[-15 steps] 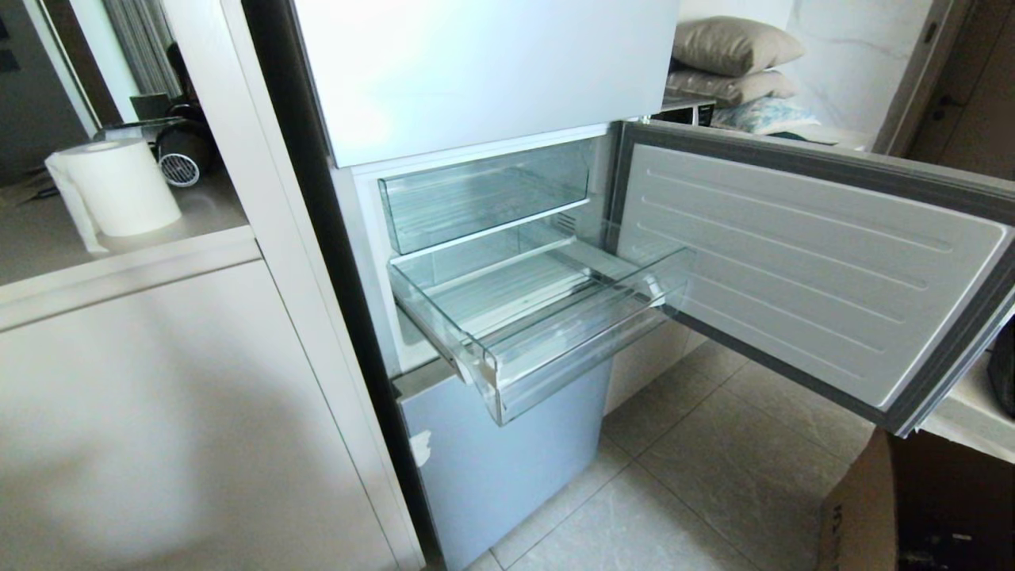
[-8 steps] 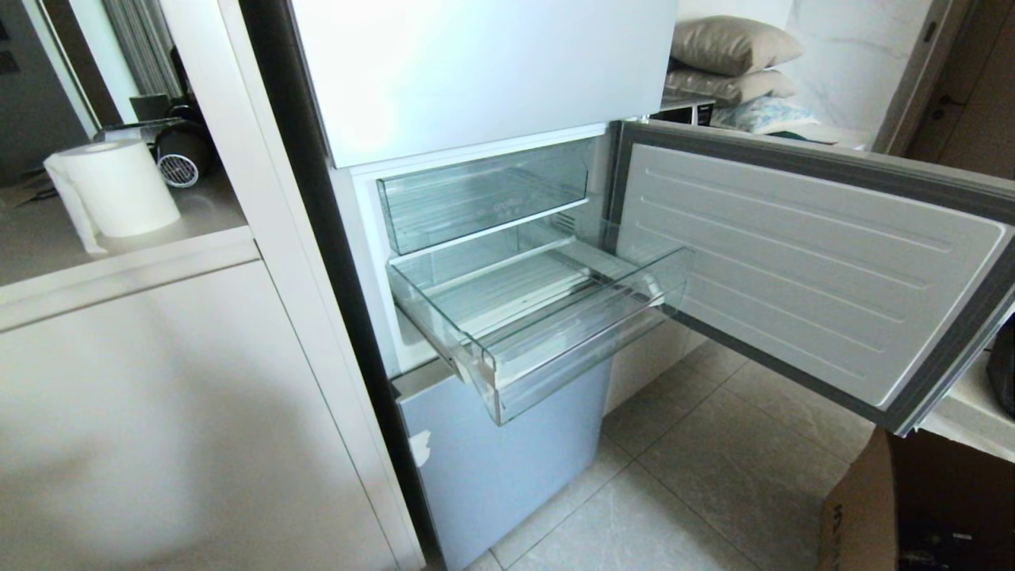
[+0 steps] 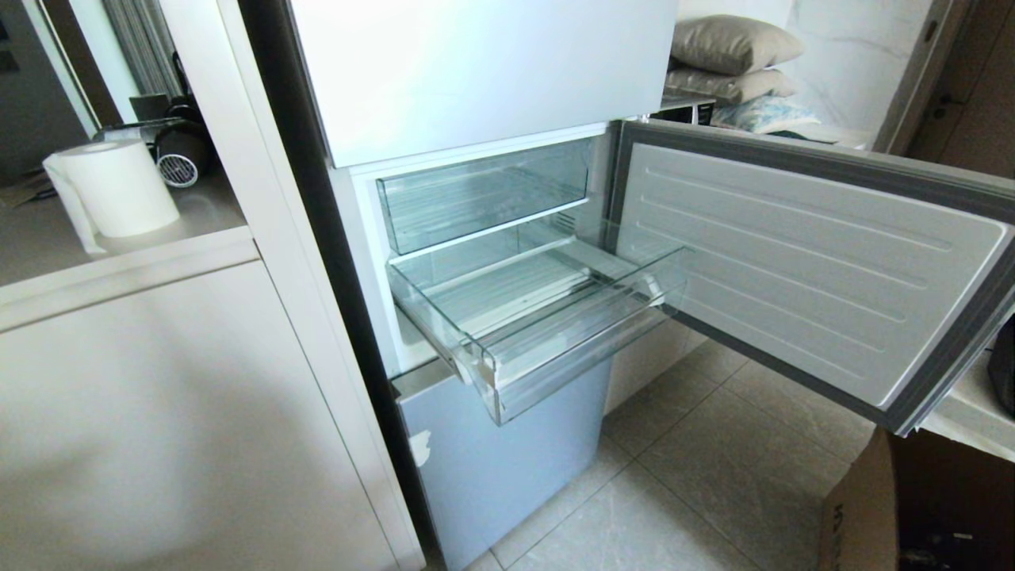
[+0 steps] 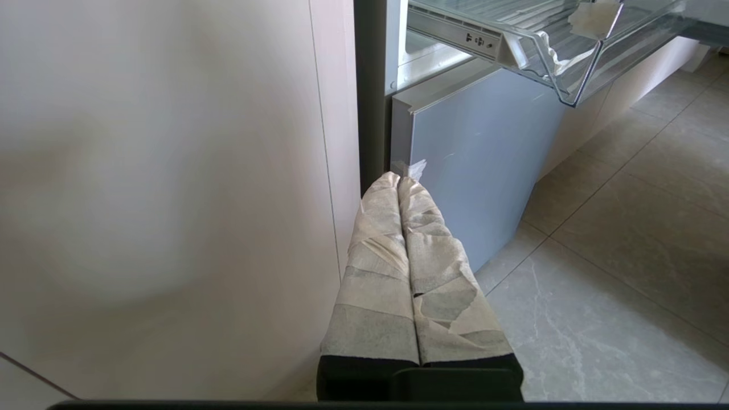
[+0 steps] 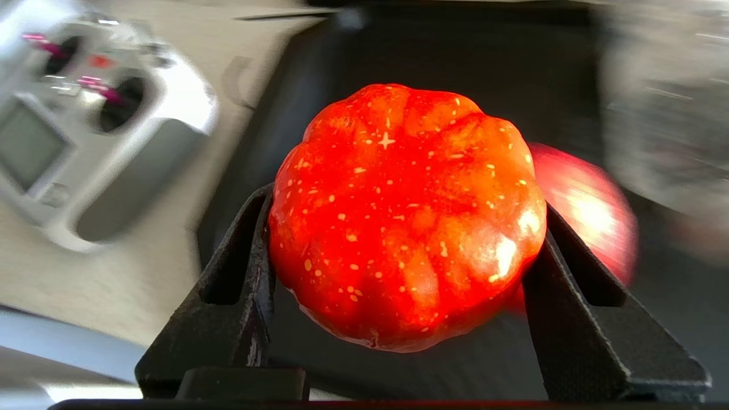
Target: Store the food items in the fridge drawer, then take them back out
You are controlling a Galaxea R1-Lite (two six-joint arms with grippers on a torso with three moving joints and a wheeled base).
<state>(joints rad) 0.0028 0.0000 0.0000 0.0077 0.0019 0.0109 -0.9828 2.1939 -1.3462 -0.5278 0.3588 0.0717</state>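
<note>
Pale tiled floor (image 3: pixel 698 476) below an open fridge, door panel (image 3: pixel 801 262) swung wide to the right. Fridge drawer (image 3: pixel 555 349) pulled out toward the near side, clear and bare, under a shut clear bin (image 3: pixel 484 194). Paper roll (image 3: pixel 119 186) far left on a counter. Left gripper (image 4: pixel 398 185) low beside the fridge's left edge, taped fingers pressed together, holding nothing. Right gripper (image 5: pixel 398 228) outside the head view, clamped on a ribbed red-orange food item (image 5: pixel 404 216); second red piece (image 5: pixel 586 210) just behind, blurred.

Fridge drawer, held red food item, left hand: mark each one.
fridge drawer (image 3: pixel 579 361), head view, clear front lip.
red food item (image 5: pixel 404 216), right wrist view, middle of its ribbed skin.
left hand (image 4: pixel 398 181), left wrist view, taped fingertips.
</note>
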